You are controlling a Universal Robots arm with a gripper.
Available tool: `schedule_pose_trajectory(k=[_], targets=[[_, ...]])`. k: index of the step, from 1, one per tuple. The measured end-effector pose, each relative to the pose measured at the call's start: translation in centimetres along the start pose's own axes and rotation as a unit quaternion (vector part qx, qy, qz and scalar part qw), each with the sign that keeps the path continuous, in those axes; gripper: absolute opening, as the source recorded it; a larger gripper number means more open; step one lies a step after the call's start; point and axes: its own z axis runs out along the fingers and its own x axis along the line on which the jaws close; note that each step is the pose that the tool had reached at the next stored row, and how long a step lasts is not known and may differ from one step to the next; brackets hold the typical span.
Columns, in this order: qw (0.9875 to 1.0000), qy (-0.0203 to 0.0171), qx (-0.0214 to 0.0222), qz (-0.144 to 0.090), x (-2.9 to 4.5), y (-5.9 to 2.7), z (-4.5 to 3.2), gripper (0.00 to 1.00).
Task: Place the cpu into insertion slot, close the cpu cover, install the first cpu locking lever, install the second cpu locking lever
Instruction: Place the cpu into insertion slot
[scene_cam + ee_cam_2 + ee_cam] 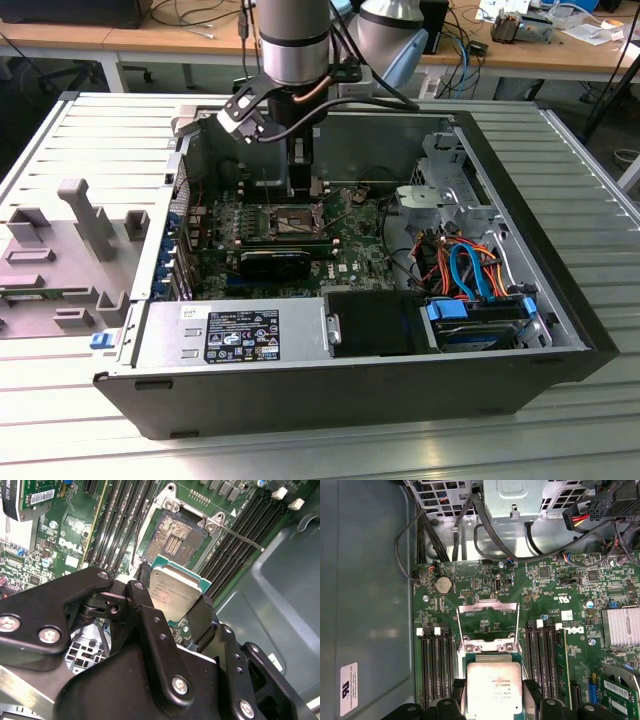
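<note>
My gripper (175, 600) is shut on the cpu (176, 589), a flat square chip with a silver-grey top, pinched by its edges between two black fingers (530, 696). The chip hangs a little above the insertion slot (172, 540), whose dark square bed with its pin field lies uncovered. In the first wrist view the cpu (492, 685) hides most of the slot. Beyond it the cpu cover (488, 609), a silvery frame with a window, is swung up open. A thin metal lever (246, 540) sticks out beside the slot. The exterior view has the gripper (300, 190) low inside the case over the slot (293, 222).
Black memory slots (436, 665) flank the socket on both sides. A drive cage (440, 190), loose cables (465, 270) and a power supply (235, 335) crowd the open case (560, 300). A grey fixture plate (70, 250) lies at the exterior view's left.
</note>
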Motion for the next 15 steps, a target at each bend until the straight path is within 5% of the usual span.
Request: schedule_pose_trajectory(k=[6, 15], targets=[[0.9998, 0.0016, 0.0004, -0.022, 0.06, -0.10, 0.09, 0.54], [0.9997, 0.0017, 0.0004, -0.024, 0.06, -0.21, 0.26, 0.54]])
